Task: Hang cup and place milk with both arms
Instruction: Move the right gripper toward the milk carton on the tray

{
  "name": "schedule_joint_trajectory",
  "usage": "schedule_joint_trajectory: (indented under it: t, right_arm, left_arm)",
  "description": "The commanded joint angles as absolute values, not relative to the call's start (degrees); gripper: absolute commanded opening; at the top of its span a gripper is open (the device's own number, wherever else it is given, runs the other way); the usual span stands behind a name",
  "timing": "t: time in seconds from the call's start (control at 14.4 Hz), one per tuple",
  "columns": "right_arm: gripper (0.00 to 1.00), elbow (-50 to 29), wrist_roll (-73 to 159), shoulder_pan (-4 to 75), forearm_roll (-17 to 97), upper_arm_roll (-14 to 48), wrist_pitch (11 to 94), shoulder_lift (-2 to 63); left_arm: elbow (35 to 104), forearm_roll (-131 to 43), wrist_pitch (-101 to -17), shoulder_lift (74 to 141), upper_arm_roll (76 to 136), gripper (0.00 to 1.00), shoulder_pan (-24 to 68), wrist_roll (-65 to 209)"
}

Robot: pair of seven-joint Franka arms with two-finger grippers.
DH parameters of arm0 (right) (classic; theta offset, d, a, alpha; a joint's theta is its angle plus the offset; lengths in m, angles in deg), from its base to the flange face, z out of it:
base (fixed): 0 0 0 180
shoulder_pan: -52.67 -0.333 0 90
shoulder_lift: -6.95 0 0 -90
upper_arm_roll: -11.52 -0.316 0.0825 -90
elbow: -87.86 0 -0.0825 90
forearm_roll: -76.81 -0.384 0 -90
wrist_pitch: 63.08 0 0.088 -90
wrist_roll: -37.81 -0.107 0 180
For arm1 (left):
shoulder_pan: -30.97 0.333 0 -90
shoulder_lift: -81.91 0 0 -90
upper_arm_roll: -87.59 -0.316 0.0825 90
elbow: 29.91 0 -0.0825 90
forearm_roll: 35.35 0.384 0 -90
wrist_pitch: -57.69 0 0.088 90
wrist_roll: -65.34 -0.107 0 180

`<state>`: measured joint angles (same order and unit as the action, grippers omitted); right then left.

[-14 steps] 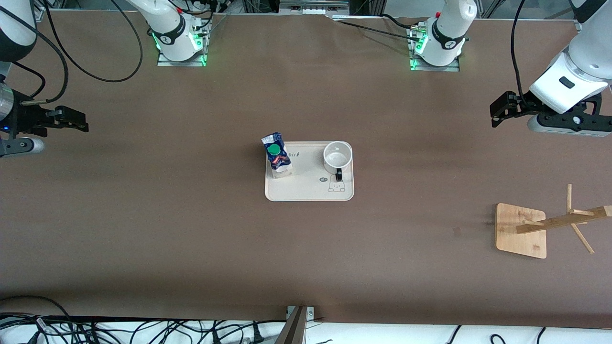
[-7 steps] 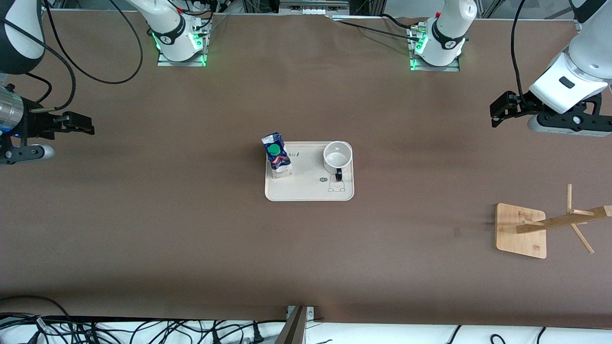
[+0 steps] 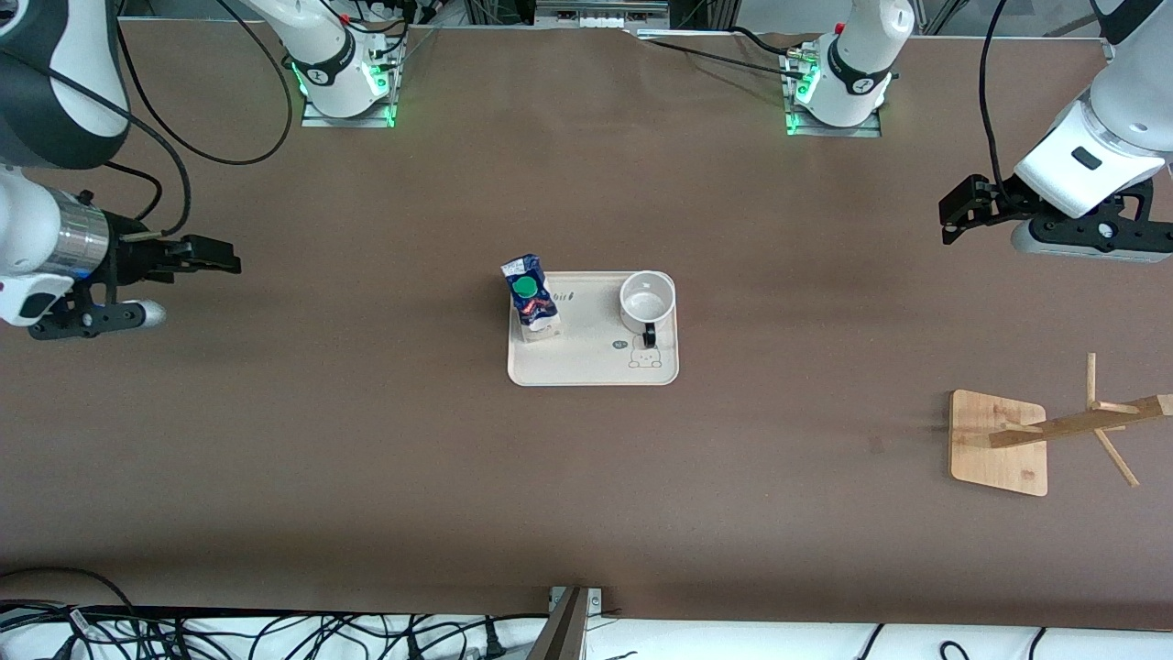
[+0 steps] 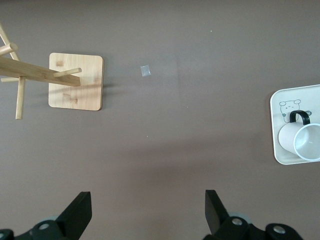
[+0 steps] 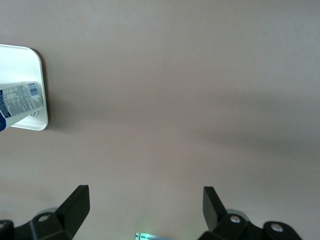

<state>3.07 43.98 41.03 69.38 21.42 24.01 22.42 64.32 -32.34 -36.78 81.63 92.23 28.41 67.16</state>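
My right gripper (image 3: 215, 260) has swung in over the table (image 3: 367, 458) from the right arm's end since a second ago, fingers spread and empty, while my left gripper (image 3: 953, 215) waits, equally spread, over the left arm's end. The milk (image 3: 530, 299) and the cup (image 3: 647, 298) stand upright on the cream tray (image 3: 586, 367) at mid-table, well apart from both grippers, the milk at the tray's end toward my right arm and the cup at the end toward my left. A wooden cup rack (image 3: 1003, 442) stands near the left arm's end, nearer the front camera than the tray.
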Motion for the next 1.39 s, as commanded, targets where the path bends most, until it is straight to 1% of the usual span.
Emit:
schedule_joint_trajectory:
  t: [0.0, 0.21, 0.42, 0.63, 0.77, 0.97, 1.11, 1.32]
  right_arm:
    - [1.0, 3.13, 37.05, 35.02, 68.63, 21.71, 26.47, 23.55]
    - [1.0, 3.13, 26.84, 27.46, 69.69, 21.8, 29.81, 24.96]
    - [1.0, 3.13, 22.52, 23.23, 69.16, 21.8, 31.75, 25.49]
    - [1.0, 3.13, 22.25, 20.42, 68.81, 21.71, 34.47, 27.15]
    - [1.0, 3.13, 22.07, 19.88, 68.55, 21.71, 37.02, 28.91]
    - [1.0, 3.05, 19.28, 18.04, 63.2, 21.71, 40.79, 31.72]
    - [1.0, 3.05, 17.94, 17.86, 62.66, 21.71, 43.7, 33.04]
    - [1.0, 3.05, 17.33, 16.2, 61.61, 21.71, 45.82, 33.66]
  left_arm:
    - [63.69, -33.59, -35.83, 81.65, 92.25, 1.0, 28.6, 66.04]
    - [63.69, -33.51, -35.83, 81.65, 92.25, 1.0, 28.6, 66.04]
    - [63.69, -33.51, -35.92, 81.65, 92.25, 1.0, 28.6, 66.04]
    - [63.69, -33.59, -35.92, 81.65, 92.25, 1.0, 28.6, 66.04]
    - [63.69, -33.59, -35.83, 81.65, 92.25, 1.0, 28.6, 66.04]
    - [63.69, -33.59, -35.83, 81.65, 92.25, 1.0, 28.6, 66.04]
    - [63.69, -33.59, -35.83, 81.65, 92.25, 1.0, 28.6, 66.04]
    - [63.69, -33.59, -35.83, 81.65, 92.25, 1.0, 28.6, 66.04]
